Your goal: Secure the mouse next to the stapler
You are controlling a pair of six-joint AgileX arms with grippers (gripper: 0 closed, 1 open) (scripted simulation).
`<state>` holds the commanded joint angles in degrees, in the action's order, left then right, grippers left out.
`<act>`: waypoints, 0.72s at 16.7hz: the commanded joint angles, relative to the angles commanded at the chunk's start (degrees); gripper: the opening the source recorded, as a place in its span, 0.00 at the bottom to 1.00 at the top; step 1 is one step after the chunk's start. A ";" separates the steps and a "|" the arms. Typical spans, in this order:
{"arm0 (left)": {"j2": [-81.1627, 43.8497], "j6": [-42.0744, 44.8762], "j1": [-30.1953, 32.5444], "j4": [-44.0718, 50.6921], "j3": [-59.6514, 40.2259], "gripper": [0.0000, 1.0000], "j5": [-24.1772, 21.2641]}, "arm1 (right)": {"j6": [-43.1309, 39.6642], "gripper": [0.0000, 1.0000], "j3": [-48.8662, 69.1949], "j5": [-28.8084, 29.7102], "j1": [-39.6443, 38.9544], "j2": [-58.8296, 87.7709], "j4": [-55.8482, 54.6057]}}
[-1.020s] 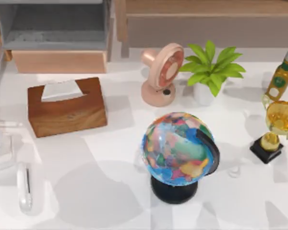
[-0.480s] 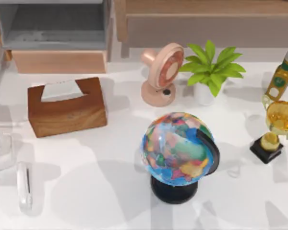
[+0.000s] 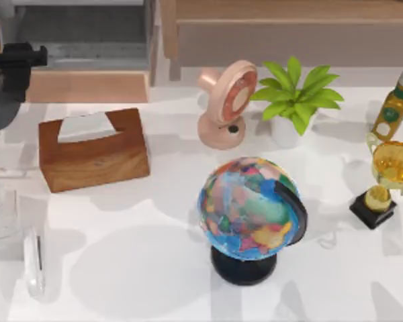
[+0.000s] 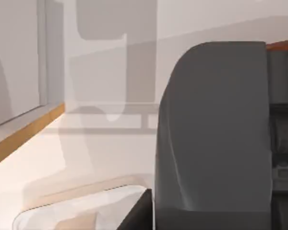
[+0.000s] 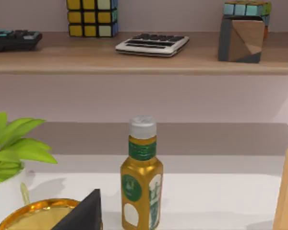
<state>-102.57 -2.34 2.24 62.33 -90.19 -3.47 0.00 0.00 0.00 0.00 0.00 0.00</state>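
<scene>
While the left gripper (image 3: 17,57) hangs at the frame's upper left, above the tissue box (image 3: 94,149), its grip can't be told. Right gripper (image 5: 86,213): same, can't tell. Stapler (image 3: 33,261) lies lower left, long axis up-down in frame. Dark grey rounded shape at the left gripper is the mouse; heading unclear.

Multicoloured globe (image 3: 250,208) on black base, pink fan (image 3: 226,102) behind it, green plant (image 3: 294,90), brown wooden tissue box (image 3: 94,149), amber bottle (image 3: 393,105) with green label, gold trophy (image 3: 388,173), white worktop (image 3: 154,268)
</scene>
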 joint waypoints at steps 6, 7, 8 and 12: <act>5.21 -16.69 19.61 -8.09 22.52 0.00 2.30 | 0.00 1.00 0.00 0.00 0.00 0.00 0.00; 5.98 -19.20 22.22 -9.55 25.76 0.00 2.94 | 0.00 1.00 0.00 0.00 0.00 0.00 0.00; 6.75 -21.50 24.51 -10.99 28.71 0.00 3.59 | 0.00 1.00 0.00 0.00 0.00 0.00 0.00; 9.38 -28.31 30.27 -15.90 36.99 0.00 5.95 | 0.00 1.00 0.00 0.00 0.00 0.00 0.00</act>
<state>-93.19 -30.65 32.51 46.43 -53.20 2.48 0.00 0.00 0.00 0.00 0.00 0.00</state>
